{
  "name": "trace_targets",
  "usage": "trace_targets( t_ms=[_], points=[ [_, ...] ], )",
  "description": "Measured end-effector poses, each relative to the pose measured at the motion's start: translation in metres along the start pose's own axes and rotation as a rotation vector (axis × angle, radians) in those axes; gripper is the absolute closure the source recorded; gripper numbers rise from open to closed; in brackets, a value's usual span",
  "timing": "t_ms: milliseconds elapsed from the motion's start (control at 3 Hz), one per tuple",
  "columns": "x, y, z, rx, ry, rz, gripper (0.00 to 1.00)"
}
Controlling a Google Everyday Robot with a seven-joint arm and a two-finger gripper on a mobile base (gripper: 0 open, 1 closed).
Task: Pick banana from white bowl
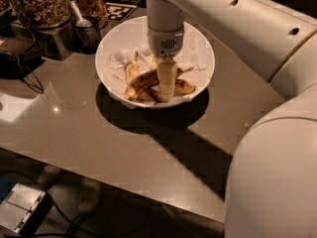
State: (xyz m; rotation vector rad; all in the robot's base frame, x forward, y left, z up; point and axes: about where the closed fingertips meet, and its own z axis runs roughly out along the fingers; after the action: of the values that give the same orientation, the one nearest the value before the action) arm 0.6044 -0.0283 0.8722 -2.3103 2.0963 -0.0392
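A smooth, wide white bowl (pixel 200 43), lined with crumpled paper (pixel 118 58), sits upper centre on a glossy grey table (pixel 99 138). The banana (pixel 144 78) — long, curved, brown-streaked — lies across the bowl's middle, and the pale tapered gripper (pixel 167 88) points straight down over it. Whether it pinches anything, I cannot tell.

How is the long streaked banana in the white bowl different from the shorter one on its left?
The long banana is darker, with heavy brown streaks; the shorter banana is paler yellow. The long banana lies slantwise across the middle of the white bowl, partly hidden by the pincer hanging over it; the shorter banana touches the long one, nearer the left wall. Both lie inside the bowl.
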Motion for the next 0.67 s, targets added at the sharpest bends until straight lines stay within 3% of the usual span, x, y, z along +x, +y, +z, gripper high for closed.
trace_targets(
  t_ms=[667],
  points=[
    [0.0019, -0.0009, 0.007, 0.0, -0.005, 0.016, 0.69]
  ],
)
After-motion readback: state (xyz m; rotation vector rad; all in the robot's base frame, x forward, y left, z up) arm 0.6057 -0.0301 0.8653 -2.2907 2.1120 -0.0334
